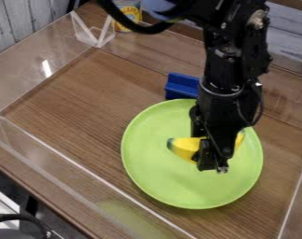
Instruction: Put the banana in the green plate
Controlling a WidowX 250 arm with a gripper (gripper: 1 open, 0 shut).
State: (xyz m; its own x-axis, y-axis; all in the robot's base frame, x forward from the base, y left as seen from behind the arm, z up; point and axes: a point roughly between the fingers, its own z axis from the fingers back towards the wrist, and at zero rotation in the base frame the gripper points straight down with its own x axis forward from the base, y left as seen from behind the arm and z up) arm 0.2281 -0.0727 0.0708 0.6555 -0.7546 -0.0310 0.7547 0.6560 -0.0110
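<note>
The green plate (153, 166) lies on the wooden table at the lower right, large, round and lime-coloured. Over its right half my black gripper (210, 161) points straight down, shut on the banana (186, 147). The yellow banana sticks out to the left of the fingers, with a second bit of yellow showing on their right side. It hangs low over the plate; whether it touches the plate surface I cannot tell. The arm hides the middle of the banana.
A blue rectangular block (182, 86) lies just behind the plate, partly behind the arm. Clear plastic walls (41, 65) ring the wooden table. A yellow object (131, 14) sits at the far back beyond the wall.
</note>
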